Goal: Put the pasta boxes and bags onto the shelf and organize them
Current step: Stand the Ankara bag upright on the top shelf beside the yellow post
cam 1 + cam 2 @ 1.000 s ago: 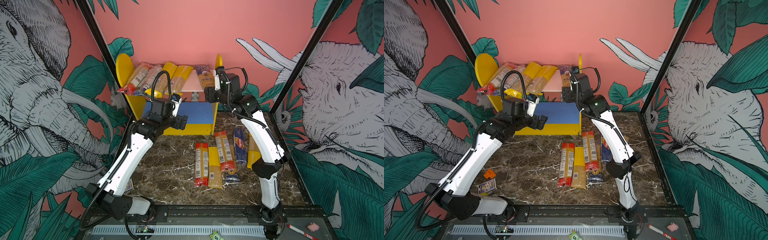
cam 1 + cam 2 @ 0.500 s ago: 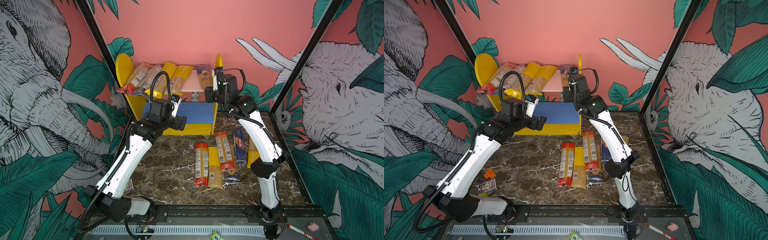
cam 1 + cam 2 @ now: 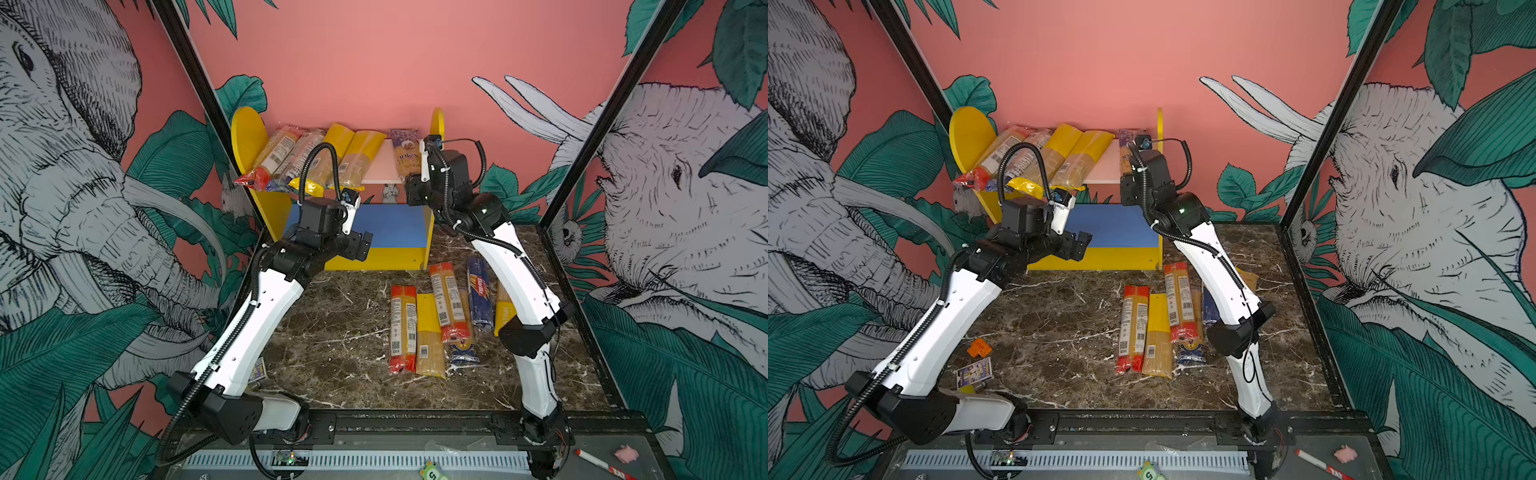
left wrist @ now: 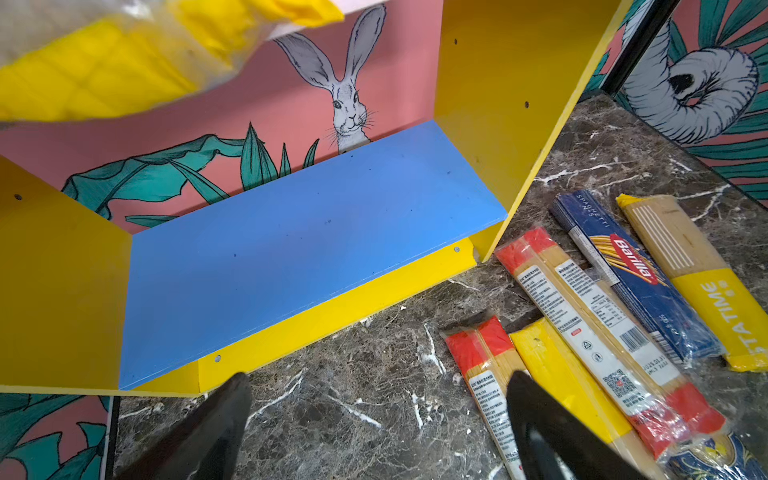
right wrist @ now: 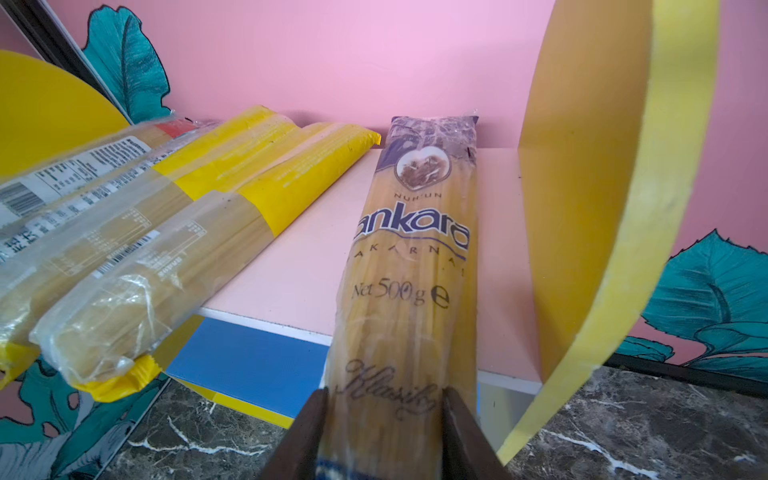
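The shelf (image 3: 249, 137) stands at the back wall with a pale pink upper board (image 5: 299, 266) and a blue lower board (image 4: 299, 249). Several pasta bags (image 3: 316, 162) lean across the left of the upper board. An Ankara pasta bag (image 5: 411, 257) lies on its right part, near end overhanging, and my right gripper (image 5: 384, 399) is shut on that end; it also shows in a top view (image 3: 411, 183). My left gripper (image 4: 376, 382) hangs open and empty over the marble before the lower board. Several packs (image 3: 432, 320) and a blue Barilla pack (image 4: 636, 270) lie on the table.
The shelf's right yellow side panel (image 5: 582, 208) stands close beside the held bag. An orange piece (image 3: 979, 347) and a small card (image 3: 974, 372) lie at the front left of the marble top. A red marker (image 3: 602, 463) rests on the front rail. Black frame posts (image 3: 582, 153) flank the workspace.
My right gripper's jaws have come together on the near end of the Ankara bag at the upper board, edging slightly toward the shelf. The left arm has stayed put.
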